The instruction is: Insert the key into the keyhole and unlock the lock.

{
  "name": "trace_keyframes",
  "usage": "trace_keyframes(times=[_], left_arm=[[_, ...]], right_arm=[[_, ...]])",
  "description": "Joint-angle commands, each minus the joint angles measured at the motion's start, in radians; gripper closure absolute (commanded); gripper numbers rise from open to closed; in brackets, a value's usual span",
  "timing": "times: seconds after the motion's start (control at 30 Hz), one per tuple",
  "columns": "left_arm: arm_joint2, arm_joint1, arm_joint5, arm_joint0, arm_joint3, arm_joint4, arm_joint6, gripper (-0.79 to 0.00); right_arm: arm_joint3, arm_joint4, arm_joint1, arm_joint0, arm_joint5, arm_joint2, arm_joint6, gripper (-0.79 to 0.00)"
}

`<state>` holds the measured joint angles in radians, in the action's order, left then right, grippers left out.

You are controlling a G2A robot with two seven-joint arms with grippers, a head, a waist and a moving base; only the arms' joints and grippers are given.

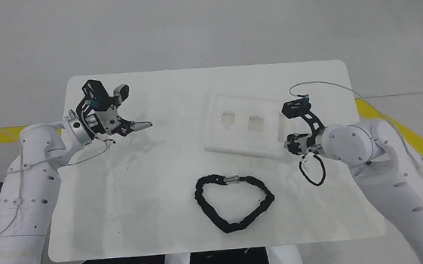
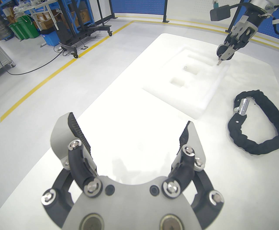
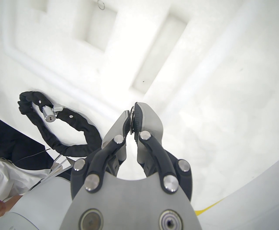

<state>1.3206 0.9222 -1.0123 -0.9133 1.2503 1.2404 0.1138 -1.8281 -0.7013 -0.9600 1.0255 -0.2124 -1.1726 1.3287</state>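
Note:
A black fabric-covered chain lock (image 1: pixel 233 201) lies in a loop near the table's front middle, with its silver cylinder (image 3: pixel 48 113) showing the keyhole. My right gripper (image 3: pixel 131 118) is shut on a small metal key (image 2: pixel 218 62) at the right edge of the white foam tray (image 1: pixel 250 122), the blade pointing down just above the tray's rim. My left gripper (image 2: pixel 130 128) hovers open and empty over the table's left part, far from the lock (image 2: pixel 252 124).
The foam tray (image 2: pixel 204 87) has three rectangular recesses; a small metal ring (image 3: pixel 100 4) lies in one. The white table (image 1: pixel 142 206) is bare around the lock. Yellow floor tape and shop racks lie beyond the table.

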Motion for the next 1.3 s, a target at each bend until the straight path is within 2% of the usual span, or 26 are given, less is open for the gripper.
trace_keyframes(times=[0.0,0.4,0.73,0.93,1.17,1.27], left_arm=[[0.0,0.0,0.0,0.0,0.0,0.0,0.0,-0.785],[0.0,0.0,0.0,0.0,0.0,0.0,0.0,-0.785],[0.0,0.0,0.0,0.0,0.0,0.0,0.0,-0.785],[0.0,0.0,0.0,0.0,0.0,0.0,0.0,-0.785],[0.0,0.0,0.0,0.0,0.0,0.0,0.0,-0.785],[0.0,0.0,0.0,0.0,0.0,0.0,0.0,-0.785]], right_arm=[[-0.005,-0.01,0.0,-0.004,-0.005,0.001,0.004,0.0],[-0.06,-0.086,0.008,-0.007,-0.022,-0.017,0.06,0.0],[0.006,-0.161,-0.008,-0.085,-0.024,0.067,0.093,0.0],[-0.008,-0.18,-0.015,-0.122,-0.039,0.084,0.116,0.0],[-0.073,-0.119,-0.008,-0.076,-0.009,0.019,0.098,0.0],[-0.094,-0.018,-0.006,-0.037,0.044,-0.019,0.054,0.0]])
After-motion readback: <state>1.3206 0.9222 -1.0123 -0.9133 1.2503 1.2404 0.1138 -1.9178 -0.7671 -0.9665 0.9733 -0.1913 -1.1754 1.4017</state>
